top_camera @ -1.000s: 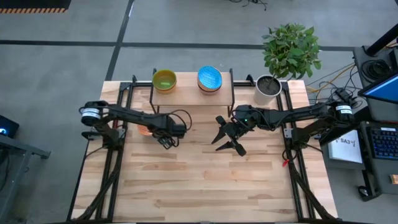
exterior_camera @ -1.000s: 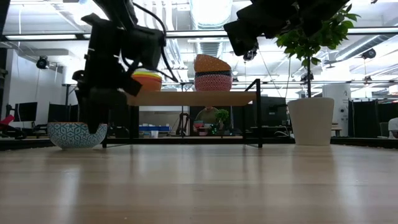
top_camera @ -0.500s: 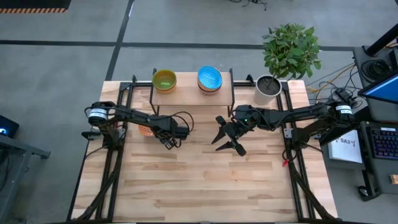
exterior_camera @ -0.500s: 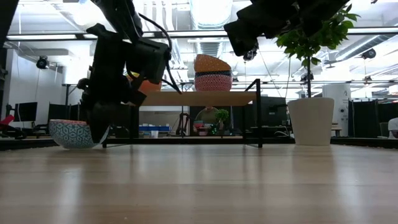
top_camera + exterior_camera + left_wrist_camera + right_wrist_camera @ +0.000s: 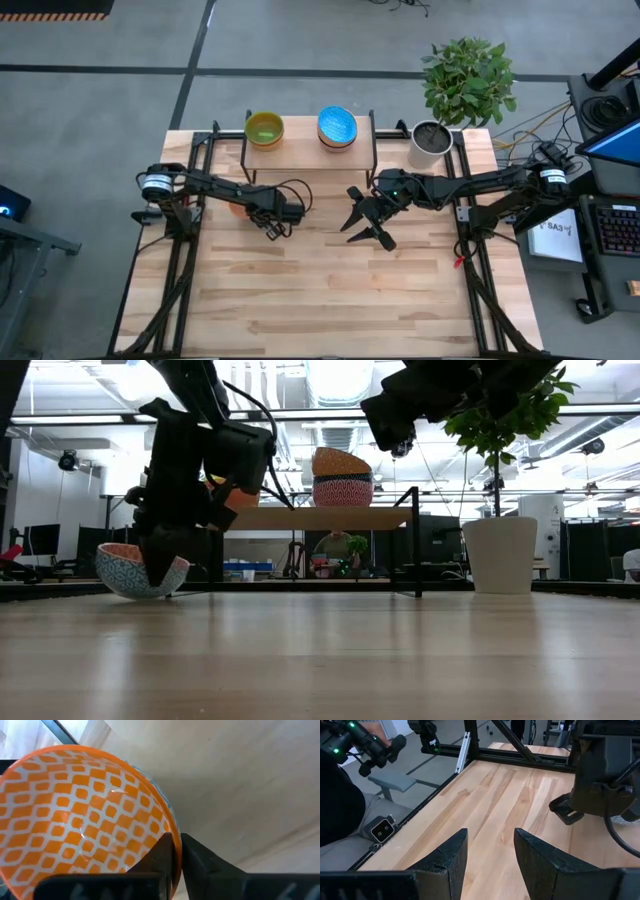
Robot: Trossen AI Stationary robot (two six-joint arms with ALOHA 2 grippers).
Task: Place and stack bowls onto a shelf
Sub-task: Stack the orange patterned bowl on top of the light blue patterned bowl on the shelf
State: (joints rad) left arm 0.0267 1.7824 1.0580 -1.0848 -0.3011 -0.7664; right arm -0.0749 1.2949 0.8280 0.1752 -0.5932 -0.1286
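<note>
The left pincer (image 5: 176, 851) is clenched on the rim of the patterned bowl (image 5: 80, 815), tilted near the tabletop's (image 5: 330, 290) left edge, before the shelf (image 5: 305, 150); the right pincer (image 5: 368, 232) hangs released mid-tabletop.

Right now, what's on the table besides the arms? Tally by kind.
Shelf: 1
Bowl stacks on it: 2
Patterned bowl, rim gripped by left tool: 1
Potted plant: 1
Total: 5

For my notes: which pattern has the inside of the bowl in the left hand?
Orange and white lattice inside the bowl; clearest in the left wrist view.
</note>
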